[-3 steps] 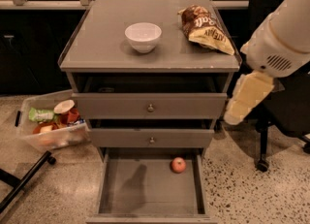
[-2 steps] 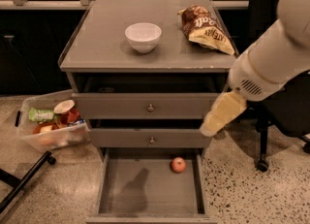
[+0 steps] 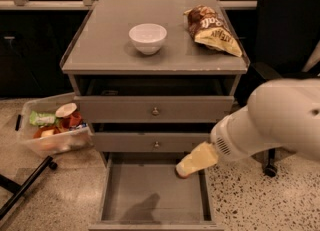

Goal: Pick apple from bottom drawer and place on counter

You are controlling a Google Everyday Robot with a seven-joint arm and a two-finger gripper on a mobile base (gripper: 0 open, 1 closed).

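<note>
The bottom drawer (image 3: 145, 197) is pulled open at the foot of the cabinet, and its grey floor is bare but for the apple. My gripper (image 3: 185, 168), a pale yellowish tip on the white arm (image 3: 280, 120), reaches down from the right into the drawer's back right corner. It covers the apple, of which only a reddish sliver (image 3: 179, 175) shows under the tip. The counter (image 3: 105, 52) is the glossy grey cabinet top above.
A white bowl (image 3: 148, 37) and a chip bag (image 3: 212, 29) lie on the counter. Two shut drawer fronts with knobs (image 3: 155, 110) sit above the open drawer. A clear bin of food packets (image 3: 52, 130) stands on the floor at left. A black chair (image 3: 290, 30) is at right.
The arm has swung down and left from beside the cabinet's right side into the open bottom drawer. Its tip now covers the apple, which was in plain view before.
</note>
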